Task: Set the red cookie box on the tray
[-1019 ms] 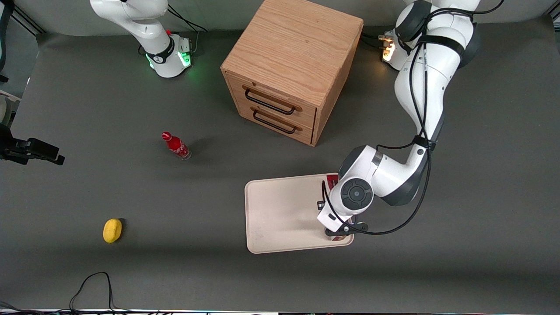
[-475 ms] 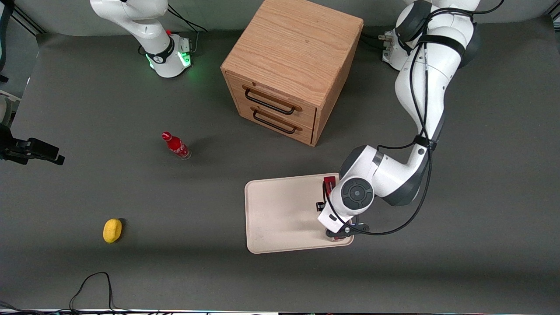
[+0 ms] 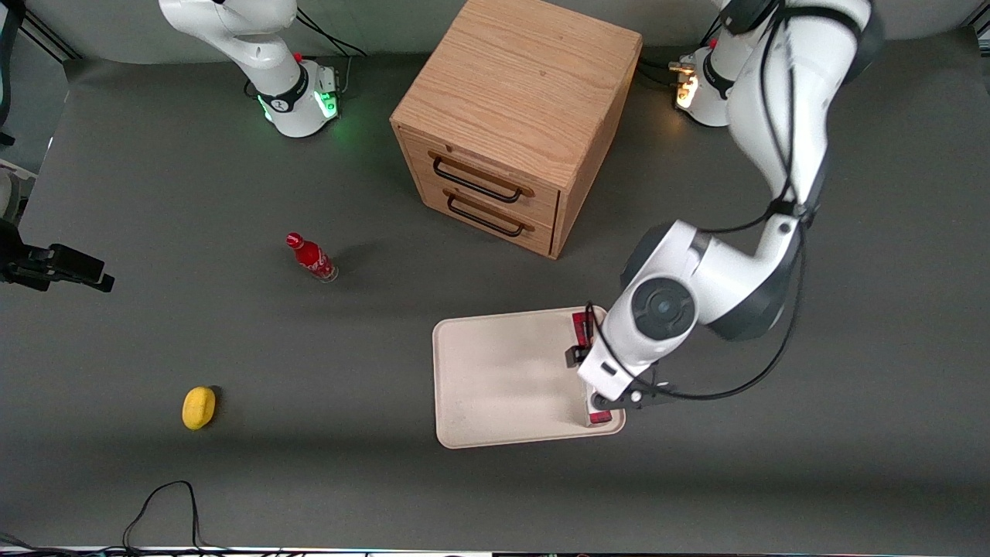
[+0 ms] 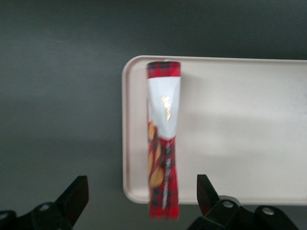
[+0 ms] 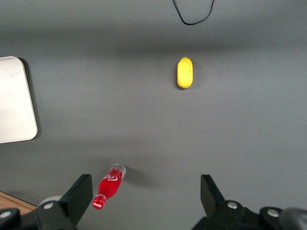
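red cookie box (image 4: 163,143) lying on tray (image 4: 240,129), gripper (image 4: 139,199) above — jaws apart

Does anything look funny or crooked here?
A little. The long dark red and white cookie box lies on the cream-white flat tray close along one rim, and one end reaches close to the edge. The open tool hangs above it, not touching. The small red bottle stands upright.
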Available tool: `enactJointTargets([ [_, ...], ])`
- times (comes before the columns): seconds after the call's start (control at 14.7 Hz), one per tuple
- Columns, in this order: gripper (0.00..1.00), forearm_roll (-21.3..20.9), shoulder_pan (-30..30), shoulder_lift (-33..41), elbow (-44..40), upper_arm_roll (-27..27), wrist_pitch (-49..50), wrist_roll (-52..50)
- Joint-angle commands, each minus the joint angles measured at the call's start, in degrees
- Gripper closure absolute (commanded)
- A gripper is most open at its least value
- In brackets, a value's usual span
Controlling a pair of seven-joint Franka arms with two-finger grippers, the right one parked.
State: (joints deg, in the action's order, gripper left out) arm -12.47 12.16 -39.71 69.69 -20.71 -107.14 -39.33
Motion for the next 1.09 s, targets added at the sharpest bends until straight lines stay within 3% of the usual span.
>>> enactJointTargets([
  [0.0,0.0,1.5,-3.9,19.5,21.1,-0.3,0.1,1.0],
  [0.14,0.0,2.6,-5.2,28.1,28.6,0.7,0.4,4.8],
  [0.27,0.0,6.6,-4.5,35.3,34.1,6.0,1.8,9.5],
  [0.41,0.0,7.9,-4.3,40.0,35.9,11.2,5.4,16.4],
  [0.81,0.0,8.0,-5.0,45.9,35.8,23.6,10.9,29.3],
  [1.02,0.0,7.8,-7.8,46.3,35.4,23.8,12.8,31.0],
])
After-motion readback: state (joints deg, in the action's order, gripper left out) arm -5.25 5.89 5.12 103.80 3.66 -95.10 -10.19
